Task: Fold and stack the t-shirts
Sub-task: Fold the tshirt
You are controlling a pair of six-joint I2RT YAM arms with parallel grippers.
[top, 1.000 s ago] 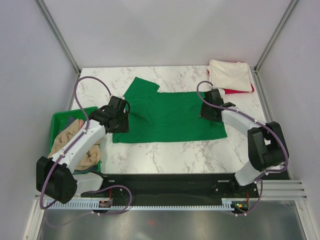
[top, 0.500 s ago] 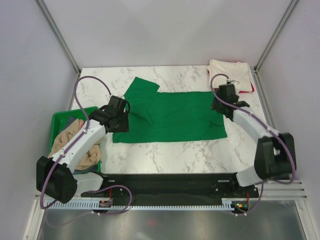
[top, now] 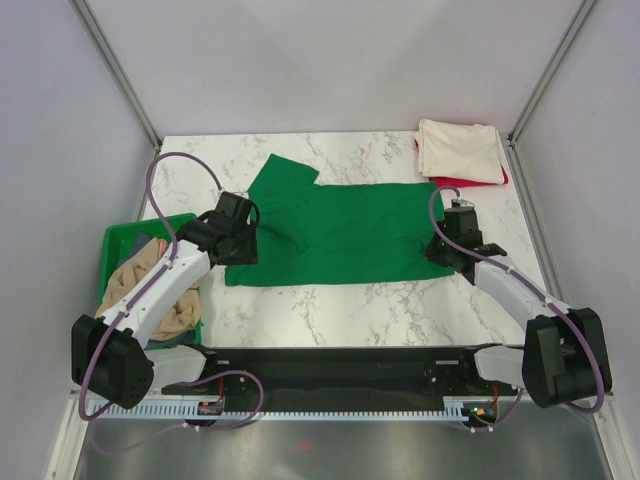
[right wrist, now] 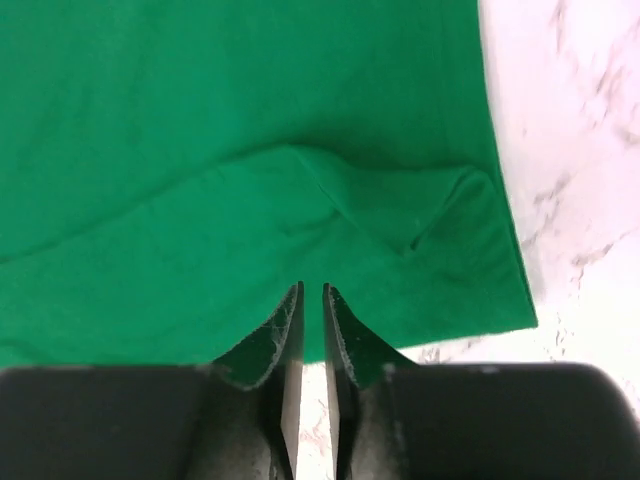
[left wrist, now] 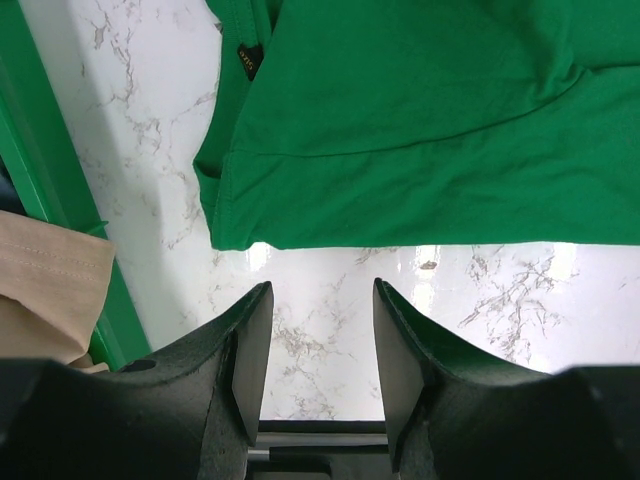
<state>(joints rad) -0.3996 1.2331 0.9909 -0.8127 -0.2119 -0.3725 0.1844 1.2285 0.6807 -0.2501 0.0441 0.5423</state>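
Jaws on the left gripper are partly open with nothing in them. They hang over bare marble counter, just off the near-left corner of the green t-shirt. The wrist view shows the hem right beyond the fingertips, and a small dark label sits up by the folded edge.

On the other side, the right gripper has its jaws pressed almost together, with only a thin slit between them. It's down at the shirt's near-right corner. I don't see any cloth caught in that slit, so it doesn't look like it has hold of the shirt. There's a little ridge of wrinkled fabric just ahead of the tips.

The green shirt itself is spread mostly flat across the middle of the counter, with one sleeve poking out toward the far left.

In the far-right corner the cream-white t-shirt is folded on top of the red t-shirt, and only a strip of red peeks out along the near edge. The tan t-shirt is bunched up in the green bin at the left, beside the left arm.
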